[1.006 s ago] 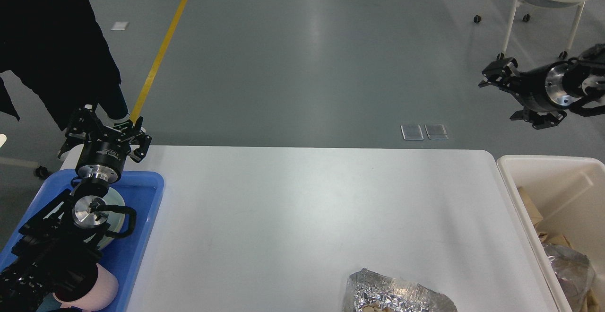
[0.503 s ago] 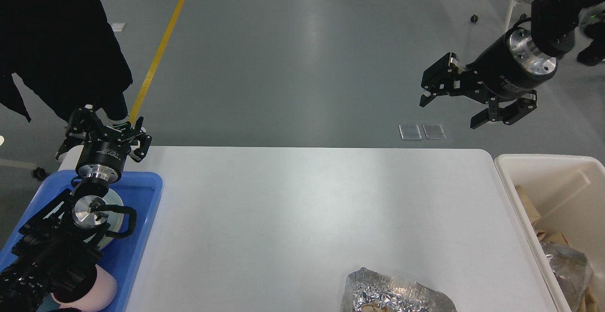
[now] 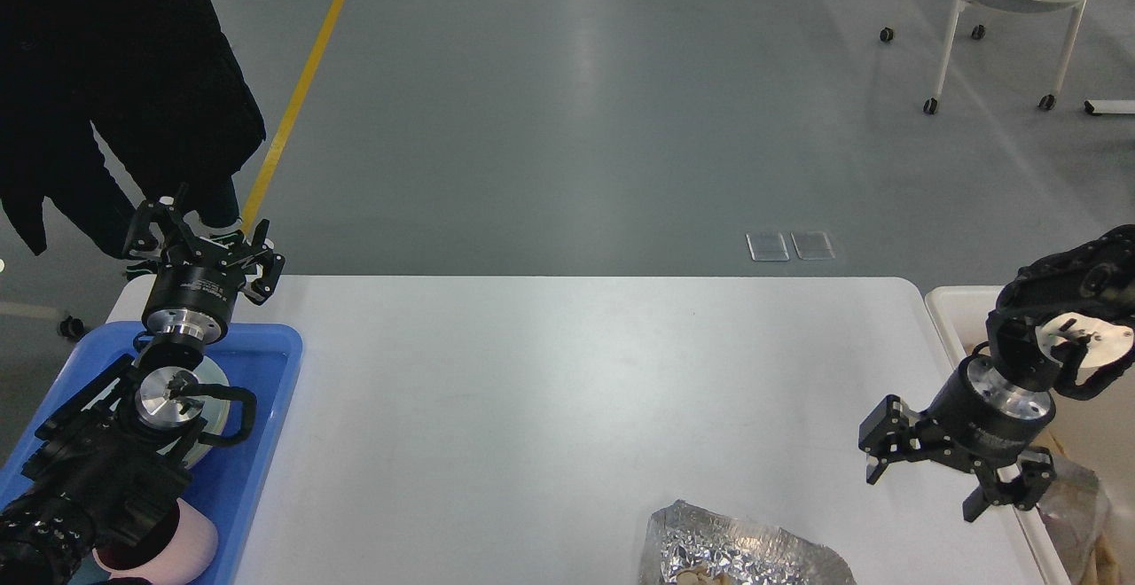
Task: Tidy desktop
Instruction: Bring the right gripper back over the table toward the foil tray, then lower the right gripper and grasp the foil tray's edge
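The white desktop point(image 3: 550, 390) fills the middle of the head view. A crumpled silver foil piece point(image 3: 740, 554) lies at its front edge, cut off by the frame. My left gripper point(image 3: 202, 244) is open and empty above the table's far left corner, beyond the blue tray point(image 3: 266, 363). My right gripper point(image 3: 922, 487) is open and empty, low over the desktop's right edge, right of the foil and next to the cream-white bin point(image 3: 953, 310).
The blue tray holds a white plate point(image 3: 217, 390) under my left arm and a pink cup point(image 3: 191, 545). The bin at the right holds foil and brown paper scraps. A person in black point(image 3: 106, 80) stands at the far left. A chair point(image 3: 1011, 0) stands far right.
My right arm swung from high over the floor at the far right, leftwards, then down to the desktop's right edge beside the bin. The left arm has stayed still. The person shifted slightly.
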You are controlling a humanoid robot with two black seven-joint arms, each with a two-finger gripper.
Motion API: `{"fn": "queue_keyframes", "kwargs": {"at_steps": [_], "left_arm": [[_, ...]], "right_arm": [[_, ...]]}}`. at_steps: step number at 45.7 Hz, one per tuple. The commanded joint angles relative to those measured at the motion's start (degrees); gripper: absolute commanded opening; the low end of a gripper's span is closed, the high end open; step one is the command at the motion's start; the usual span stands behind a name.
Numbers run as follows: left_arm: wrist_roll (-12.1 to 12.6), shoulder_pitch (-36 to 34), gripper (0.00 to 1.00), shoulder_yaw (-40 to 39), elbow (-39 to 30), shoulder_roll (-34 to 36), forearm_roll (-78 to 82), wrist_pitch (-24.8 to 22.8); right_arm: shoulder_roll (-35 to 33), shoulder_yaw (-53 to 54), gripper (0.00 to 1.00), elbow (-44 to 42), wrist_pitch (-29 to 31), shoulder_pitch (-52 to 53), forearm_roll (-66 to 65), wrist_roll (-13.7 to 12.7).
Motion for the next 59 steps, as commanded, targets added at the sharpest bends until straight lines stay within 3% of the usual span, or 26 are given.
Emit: {"fn": "queue_keyframes", "kwargs": {"at_steps": [1,40,59], "left_arm": [[0.0,0.0,0.97,0.0,0.0,0.0,0.0,0.0],[0.0,0.0,0.97,0.0,0.0,0.0,0.0,0.0],[0.0,0.0,0.97,-0.1,0.0,0.0,0.0,0.0]], "right_arm": [[0.0,2.1,1.0,0.4,0.6,-3.7,-2.4,0.0],[0.5,13.1,1.0,-3.7,-0.1,-19.2,-4.0,-0.1],[0.7,13.9,0.98,-4.9,-8.6,-22.4,-3.9,-0.1]]}}
